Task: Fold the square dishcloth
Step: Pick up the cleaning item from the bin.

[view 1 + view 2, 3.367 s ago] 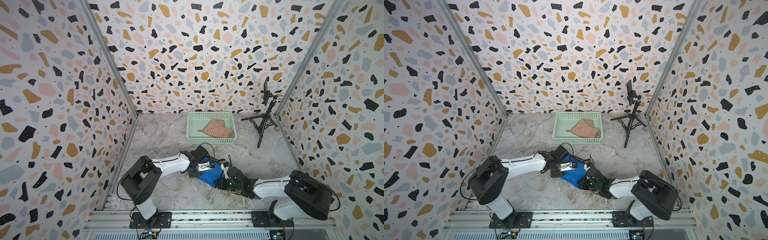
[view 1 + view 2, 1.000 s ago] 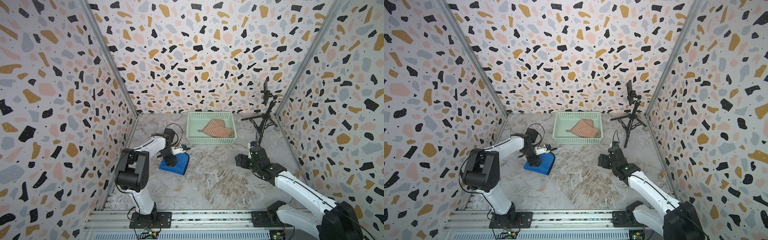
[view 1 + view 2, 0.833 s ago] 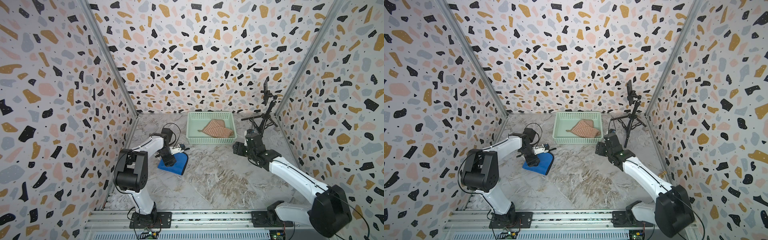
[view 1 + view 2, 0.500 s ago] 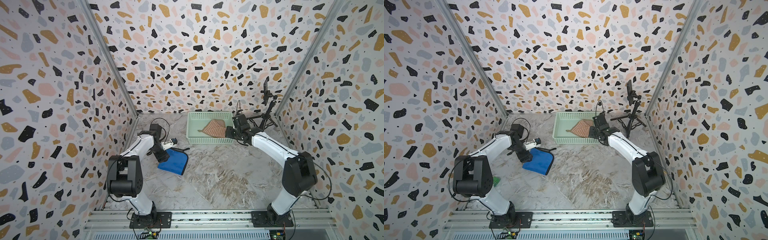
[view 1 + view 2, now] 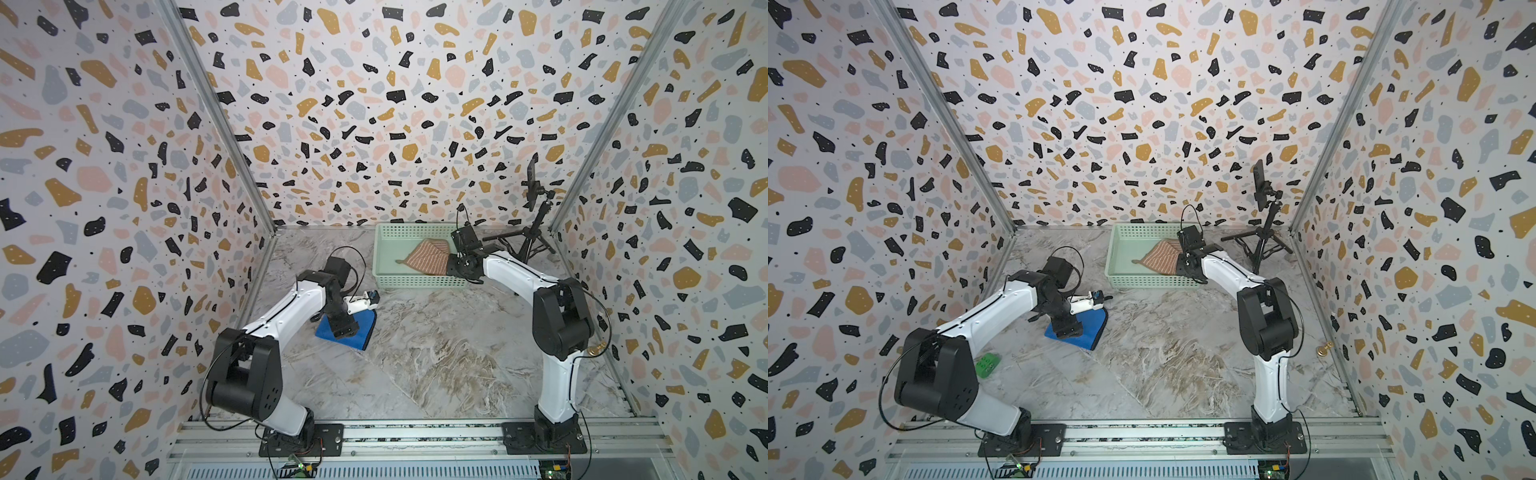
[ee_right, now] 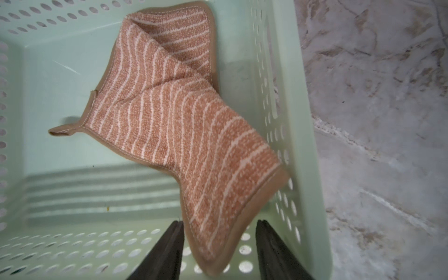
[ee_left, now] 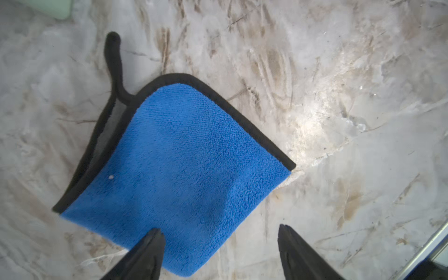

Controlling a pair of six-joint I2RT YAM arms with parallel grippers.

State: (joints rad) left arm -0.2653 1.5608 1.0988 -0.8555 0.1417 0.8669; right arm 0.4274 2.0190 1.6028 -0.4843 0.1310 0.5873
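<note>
Blue dishcloth: has been carried from the middle of the table to its left part; it is laid flat and folded, the black edges nearly matched.
Left gripper: is held over one edge of this cloth, jaws wide, nothing gripped.
Right gripper: has been brought to the basket; its half-narrowed jaws are set on both sides of a raised corner of the striped dishcloth, and no firm grip is seen.
Meaning: the blue cloth is judged finished; the striped one is probably taken next.
Room: the basket wall is touched by that corner, so little room is left there; the table middle is free.
</note>
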